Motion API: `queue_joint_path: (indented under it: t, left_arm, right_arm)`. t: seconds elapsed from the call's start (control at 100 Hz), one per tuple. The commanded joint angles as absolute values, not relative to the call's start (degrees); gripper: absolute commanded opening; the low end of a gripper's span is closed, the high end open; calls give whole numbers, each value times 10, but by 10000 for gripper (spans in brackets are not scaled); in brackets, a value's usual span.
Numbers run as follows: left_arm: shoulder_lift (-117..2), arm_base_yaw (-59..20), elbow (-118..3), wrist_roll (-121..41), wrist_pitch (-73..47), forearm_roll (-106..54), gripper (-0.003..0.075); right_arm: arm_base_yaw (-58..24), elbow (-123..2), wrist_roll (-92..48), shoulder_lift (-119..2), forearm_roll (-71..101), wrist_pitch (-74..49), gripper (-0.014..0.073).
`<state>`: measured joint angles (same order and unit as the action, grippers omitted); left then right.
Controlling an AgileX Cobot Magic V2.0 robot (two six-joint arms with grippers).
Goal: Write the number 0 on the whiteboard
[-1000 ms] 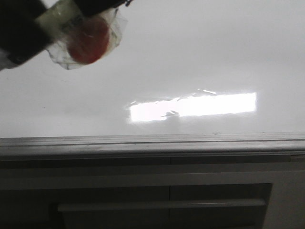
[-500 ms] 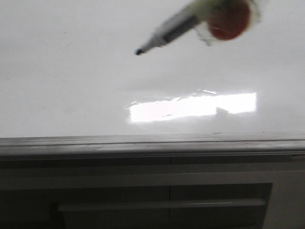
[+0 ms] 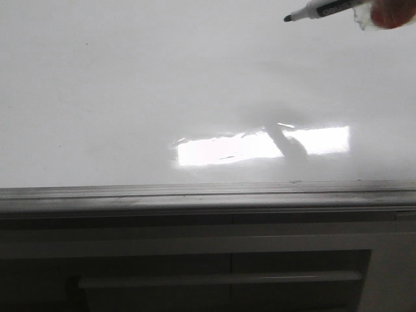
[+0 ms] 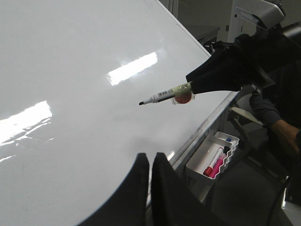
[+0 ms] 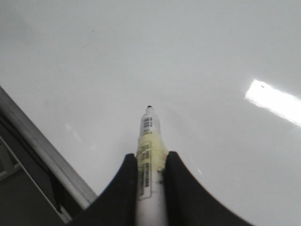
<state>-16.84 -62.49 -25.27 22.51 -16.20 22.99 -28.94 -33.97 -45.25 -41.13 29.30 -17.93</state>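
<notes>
The whiteboard [image 3: 130,97] is glossy white with a grey metal edge strip and bears no drawn 0 in any view. My right gripper [image 5: 150,157] is shut on the white marker [image 5: 149,160]. Its black tip [image 3: 287,19] points left at the front view's top right, near the board; contact cannot be told. The red blob [image 3: 390,13] taped on the marker shows at that corner. The left wrist view shows the marker [image 4: 162,96] and the right arm over the board [image 4: 70,70]. My left gripper [image 4: 151,157] is shut and empty, hovering near the board's edge.
A bright rectangular glare [image 3: 263,145] lies on the board. Below the edge strip [image 3: 208,194] is a dark grey panelled surface with a horizontal bar [image 3: 221,279]. A white tray [image 4: 214,157] with red and pink markers hangs by the board's edge.
The marker and red blob swept from the front view's upper left to its top right corner. The tip now points left there. Its shadow moved right over the glare.
</notes>
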Motion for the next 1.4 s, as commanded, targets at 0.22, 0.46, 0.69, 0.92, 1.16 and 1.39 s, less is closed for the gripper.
queue_joint_path:
  t: [0.22,0.46,0.69,0.92,1.16,1.39]
  left_arm:
    - [-173,-503,-267,376,-136,313,-20]
    - [-173,-404,-267,384,-108,307,-20]
    - [-173,-397,-267,384,-96,306,-20]
    - [-173,-397,-267,384,-96,306,-20]
    - [-173,-397,-263,384,-96,306,-20]
    - [-173,-397,-259,384,-96,306,-20]
  right_arm:
    - [-285,-377,-449,-518,320,-108,-67]
    - [-285,-393,-449,-549,325,-84,-67]
    - [-285,-407,-449,-579,331,-87,-67]
    - [-286,-407,-449,-594,333,-146,-67]
    - [-286,-407,-449,-594,334,-223,-67]
    - [-286,-407,-449,-584,333,-252,-67]
